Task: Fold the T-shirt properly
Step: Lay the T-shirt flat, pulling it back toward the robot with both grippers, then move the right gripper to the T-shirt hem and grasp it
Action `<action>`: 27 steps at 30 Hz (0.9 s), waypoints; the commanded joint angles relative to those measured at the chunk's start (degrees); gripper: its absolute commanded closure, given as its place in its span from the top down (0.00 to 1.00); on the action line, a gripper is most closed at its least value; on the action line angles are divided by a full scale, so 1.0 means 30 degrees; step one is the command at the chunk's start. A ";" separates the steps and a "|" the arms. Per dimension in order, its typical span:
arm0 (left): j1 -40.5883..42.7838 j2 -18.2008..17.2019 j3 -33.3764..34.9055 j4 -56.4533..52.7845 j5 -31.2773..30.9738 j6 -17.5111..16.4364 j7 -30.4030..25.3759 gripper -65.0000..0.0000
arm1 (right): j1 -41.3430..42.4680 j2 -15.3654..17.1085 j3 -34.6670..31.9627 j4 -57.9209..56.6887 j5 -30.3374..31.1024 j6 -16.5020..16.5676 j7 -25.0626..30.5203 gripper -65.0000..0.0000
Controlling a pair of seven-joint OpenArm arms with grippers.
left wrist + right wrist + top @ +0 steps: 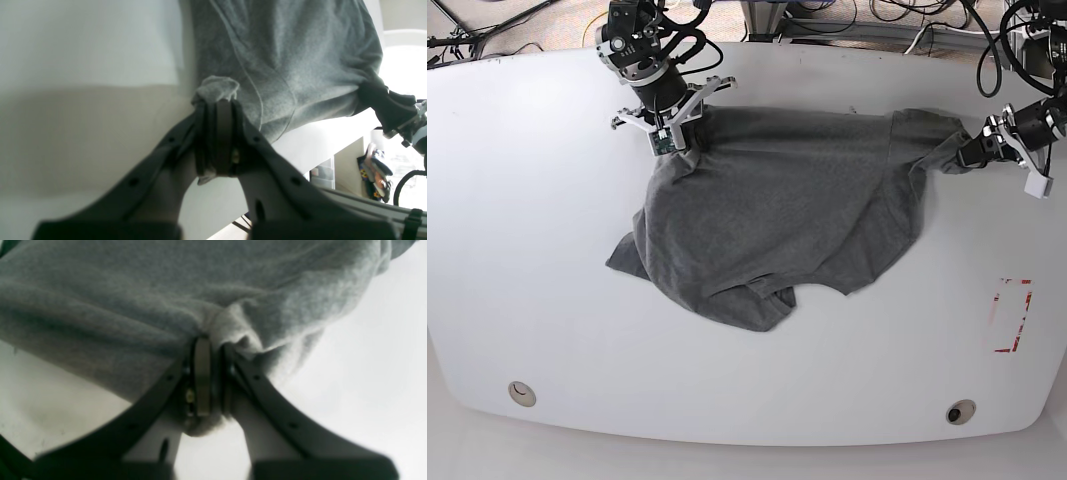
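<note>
The dark heather-grey T-shirt (777,220) lies crumpled on the white table (527,200), stretched between both grippers along its far edge. My left gripper (967,152), at the right of the base view, is shut on a bunched corner of the shirt (217,88); its jaws are closed on the fabric (218,103). My right gripper (682,140), at the far left of the shirt, is shut on another bunch of cloth (230,323), with jaws closed (213,341). The shirt's near part lies in loose folds (747,300).
A red-outlined mark (1012,315) is on the table at the front right. Two round holes (522,392) (960,411) sit near the front edge. Cables (907,20) run behind the table's back edge. The other arm (397,110) shows in the left wrist view.
</note>
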 commanded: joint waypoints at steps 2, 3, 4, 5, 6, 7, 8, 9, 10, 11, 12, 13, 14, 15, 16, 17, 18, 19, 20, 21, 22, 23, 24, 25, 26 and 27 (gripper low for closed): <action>-0.0171 -0.0402 -0.0227 0.0346 -0.0374 -0.0133 -0.0330 0.00 | -0.0191 -0.0053 -0.0021 0.0308 0.0175 -0.0162 0.0449 0.32; -0.0200 -0.0402 -0.0227 0.0346 -0.0374 -0.0133 -0.0330 0.00 | -0.0220 -0.0053 -0.0021 0.0308 0.0175 -0.0162 0.0449 0.41; -0.0200 -0.0402 -0.0227 0.0346 -0.0374 -0.0104 -0.0330 0.00 | -0.0220 -0.0053 -0.0021 0.0455 0.0175 -0.0162 0.0449 0.52; -0.0200 -0.0402 -0.0227 0.0346 -0.0374 -0.0104 -0.0330 0.00 | -0.0249 -0.0053 -0.0021 0.0601 0.0175 -0.0162 0.0449 0.62; -0.0200 -0.0402 -0.0227 0.0346 -0.0374 -0.0104 -0.0330 0.00 | -0.0249 -0.0053 -0.0021 0.0748 0.0175 -0.0162 0.0478 0.72; -0.0200 -0.0402 -0.0227 0.0346 -0.0374 -0.0104 -0.0330 0.00 | -0.0249 -0.0053 -0.0021 0.0894 0.0175 -0.0162 0.0507 0.82; -0.0200 -0.0402 -0.0227 0.0346 -0.0374 -0.0104 -0.0330 0.00 | -0.0249 -0.0053 -0.0021 0.0982 0.0175 -0.0162 0.0507 0.89; -0.0200 -0.0402 -0.0227 0.0346 -0.0374 -0.0104 -0.0330 0.00 | -0.0191 -0.0053 -0.0021 0.1070 0.0175 -0.0162 0.0537 0.96; -0.0200 -0.0402 -0.0227 0.0346 -0.0374 -0.0075 -0.0330 0.00 | -0.0103 -0.0053 -0.0021 0.1129 0.0175 -0.0162 0.0537 1.00; -0.0200 -0.0432 -0.0227 0.0346 -0.0374 -0.0075 -0.0330 0.00 | 0.0044 -0.0053 0.0008 0.1158 0.0175 -0.0162 0.0537 1.00; -0.0200 -0.0432 -0.0227 0.0287 -0.0374 -0.0075 -0.0330 0.00 | 0.0220 -0.0053 0.0067 0.1187 0.0175 -0.0103 0.0566 1.00; -0.0200 -0.0461 -0.0227 0.0258 -0.0374 -0.0075 -0.0330 0.00 | 0.0366 -0.0053 0.0067 0.1187 0.0175 -0.0103 0.0566 1.00; -0.0200 -0.0461 -0.0227 0.0229 -0.0374 -0.0075 -0.0330 0.00 | 0.0659 -0.0024 0.0096 0.1158 0.0175 -0.0103 0.0566 1.00; -0.0200 -0.0461 -0.0227 0.0229 -0.0374 -0.0045 -0.0330 0.00 | 0.0923 -0.0024 0.0125 0.1129 0.0175 -0.0103 0.0566 1.00; -0.0200 -0.0461 -0.0227 0.0229 -0.0374 -0.0045 -0.0330 0.00 | 0.1245 -0.0024 0.0125 0.1100 0.0175 -0.0103 0.0566 1.00; -0.0200 -0.0461 -0.0227 0.0229 -0.0374 -0.0045 -0.0330 0.00 | 0.1656 -0.0024 0.0154 0.1041 0.0175 -0.0103 0.0566 1.00; -0.0200 -0.0461 -0.0227 0.0229 -0.0374 -0.0045 -0.0330 0.00 | 0.2007 0.0005 0.0154 0.1012 0.0116 -0.0132 0.0566 1.00; -0.0200 -0.0461 -0.0227 0.0229 -0.0374 -0.0045 -0.0330 0.00 | 0.2535 0.0005 0.0154 0.0982 0.0057 -0.0162 0.0537 1.00; -0.0200 -0.0461 -0.0227 0.0229 -0.0374 -0.0045 -0.0330 0.00 | 0.2945 0.0035 0.0154 0.0924 0.0028 -0.0162 0.0507 1.00; -0.0200 -0.0461 -0.0227 0.0229 -0.0374 -0.0045 -0.0330 0.00 | 0.3590 0.0035 0.0154 0.0689 -0.0001 -0.0162 0.0449 1.00; -0.0200 -0.0461 -0.0227 0.0229 -0.0345 -0.0045 -0.0330 0.00 | 0.4205 0.0035 0.0154 0.0396 -0.0001 -0.0162 0.0449 1.00; -0.0200 -0.0461 -0.0227 0.0229 -0.0345 -0.0045 -0.0330 0.00 | 0.4645 0.0064 0.0154 0.0220 -0.0001 -0.0162 0.0449 1.00; -0.0200 -0.0461 -0.0227 0.0229 -0.0345 -0.0016 -0.0330 0.00 | 0.5260 0.0181 0.0154 -0.0073 -0.0001 -0.0162 0.0419 1.00; -0.0200 -0.0461 -0.0227 0.0229 -0.0345 -0.0016 -0.0330 0.00 | 0.5758 0.0357 0.0154 -0.0219 -0.0001 -0.0162 0.0361 1.00; -0.0200 -0.0461 -0.0227 0.0229 -0.0345 -0.0016 -0.0330 0.00 | 0.6344 0.0621 0.0154 -0.0424 -0.0001 -0.0162 0.0156 1.00; -0.0200 -0.0461 -0.0227 0.0229 -0.0345 -0.0016 -0.0330 0.00 | 0.7106 0.0855 0.0067 -0.0717 0.0028 -0.0162 -0.0079 1.00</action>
